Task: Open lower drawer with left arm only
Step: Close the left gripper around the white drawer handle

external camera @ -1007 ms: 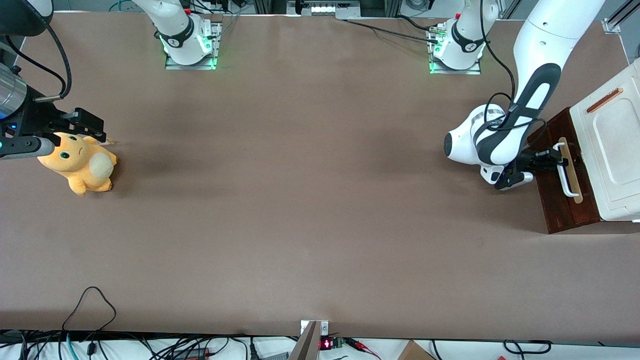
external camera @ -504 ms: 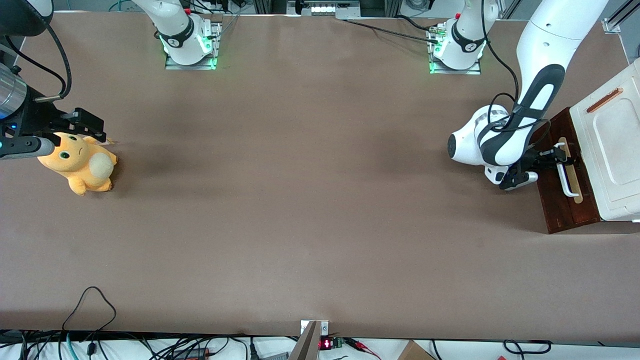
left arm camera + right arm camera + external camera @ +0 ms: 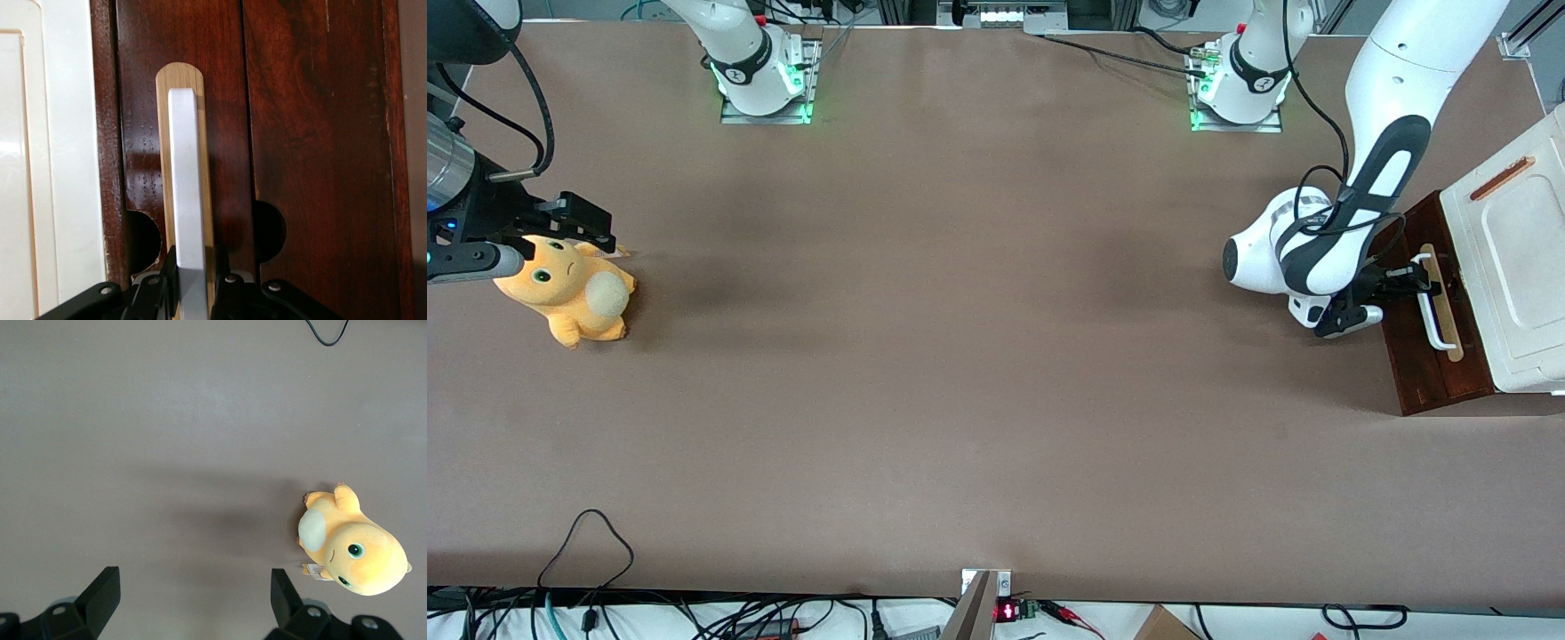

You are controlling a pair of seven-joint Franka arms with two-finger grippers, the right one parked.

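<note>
The lower drawer [image 3: 1414, 364] is a dark red-brown wooden front at the working arm's end of the table, under the white cabinet top [image 3: 1520, 258]. Its white loop handle [image 3: 1436, 320] lies along a pale wood strip. The left arm [image 3: 1316, 258] bends down in front of the drawer. Its black gripper [image 3: 1421, 277] is at the end of the handle farther from the front camera. In the left wrist view the gripper [image 3: 195, 267] has one finger on each side of the handle [image 3: 185, 187], shut on it. The drawer front [image 3: 313, 133] sits close to the cabinet top [image 3: 60, 167].
An orange plush toy [image 3: 569, 298] lies toward the parked arm's end of the table, and it also shows in the right wrist view [image 3: 353, 550]. The two arm bases [image 3: 1236, 89] stand at the table edge farthest from the front camera. Cables hang along the edge nearest that camera.
The left arm has shifted a little toward the cabinet, bringing the gripper onto the handle. Over the last half second it has hardly moved.
</note>
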